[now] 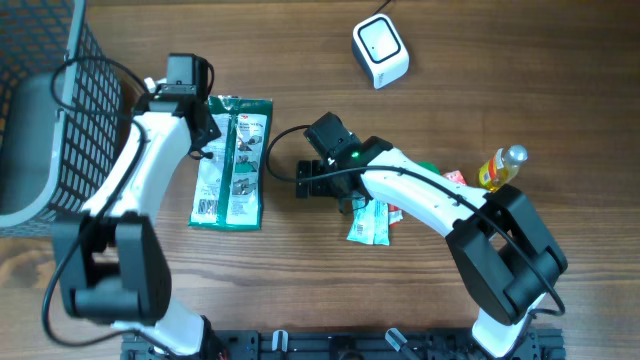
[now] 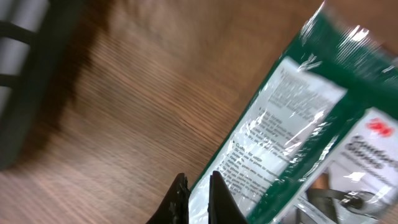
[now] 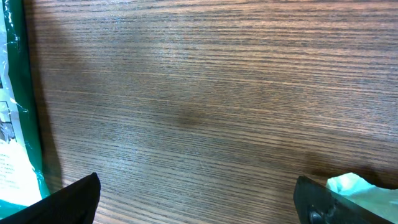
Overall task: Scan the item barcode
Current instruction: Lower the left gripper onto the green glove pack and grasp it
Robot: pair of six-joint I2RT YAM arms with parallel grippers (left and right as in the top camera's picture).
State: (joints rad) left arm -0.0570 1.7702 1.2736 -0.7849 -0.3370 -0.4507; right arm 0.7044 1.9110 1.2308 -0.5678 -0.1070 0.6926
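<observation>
1. Table (image 1: 330,300): a wooden surface that carries all the items. A wire basket (image 1: 95,70) occupies the far left corner.

2. Left arm: it reaches from the near left edge towards the far side. The left gripper (image 1: 205,135) sits at the left long edge of the green package (image 1: 232,160). In the left wrist view the fingers (image 2: 217,196) are drawn together with nothing between them. The gripper is judged to be empty.

3. Right arm: it extends from the near right corner towards the centre. The right gripper (image 1: 305,180) hovers over bare wood just right of the package, with its jaws spread wide and nothing between them.

4. Task item: the green package lies flat on the table, left of centre, printed face up. No lift is visible.

5. Scanner (image 1: 380,50): a small white unit at the far side, right of centre, well apart from the package.

6. Other items: small sachets (image 1: 368,224) and a yellow bottle (image 1: 497,168) lie to the right, under and beside the right arm.

7. Progress: early. The grasp is not yet made. Lifting the package, carrying it to the scanner and presenting the barcode are not yet done. The barcode is visible on the printed face, at the near left corner.
</observation>
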